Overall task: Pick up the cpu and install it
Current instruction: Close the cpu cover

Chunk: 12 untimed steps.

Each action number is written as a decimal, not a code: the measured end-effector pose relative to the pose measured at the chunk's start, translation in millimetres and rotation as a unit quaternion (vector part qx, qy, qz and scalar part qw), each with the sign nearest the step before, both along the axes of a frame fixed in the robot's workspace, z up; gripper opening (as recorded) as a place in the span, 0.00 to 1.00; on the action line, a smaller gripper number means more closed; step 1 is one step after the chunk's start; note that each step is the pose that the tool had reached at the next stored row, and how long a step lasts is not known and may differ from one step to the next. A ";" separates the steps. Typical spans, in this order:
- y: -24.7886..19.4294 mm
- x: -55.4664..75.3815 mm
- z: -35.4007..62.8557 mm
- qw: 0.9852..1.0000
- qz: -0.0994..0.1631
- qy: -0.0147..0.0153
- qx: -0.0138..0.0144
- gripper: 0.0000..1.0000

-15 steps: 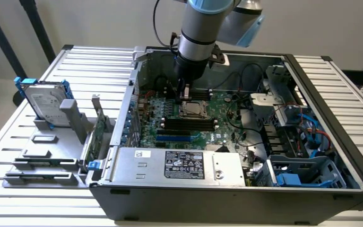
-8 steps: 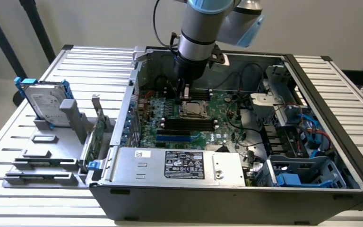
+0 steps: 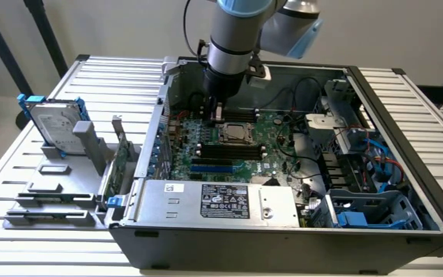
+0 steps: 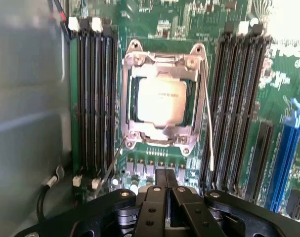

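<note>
While empty and tight together, claw [image 4: 165, 185] near the cpu [image 4: 159, 101] inside its socket [image 4: 164, 61]

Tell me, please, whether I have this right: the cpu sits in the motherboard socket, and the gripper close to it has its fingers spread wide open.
Not quite: the gripper is shut, its fingers pressed together, as the wrist view shows. The rest holds: the cpu sits in the motherboard socket, with the gripper close to it.
</note>
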<state>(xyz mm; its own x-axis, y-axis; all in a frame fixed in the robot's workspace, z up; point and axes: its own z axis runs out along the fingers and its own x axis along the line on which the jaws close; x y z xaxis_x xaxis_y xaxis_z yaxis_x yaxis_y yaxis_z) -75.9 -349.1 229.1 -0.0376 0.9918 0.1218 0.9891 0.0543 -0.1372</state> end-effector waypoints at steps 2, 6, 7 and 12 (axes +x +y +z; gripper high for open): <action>-0.1 -5.0 1.2 1.000 -0.001 0.000 0.003 0.11; -0.1 -10.6 4.5 1.000 -0.009 0.000 0.015 0.11; -0.1 -11.6 5.1 1.000 -0.012 0.000 0.018 0.11; -0.1 -14.8 7.4 0.999 -0.030 0.000 0.029 0.11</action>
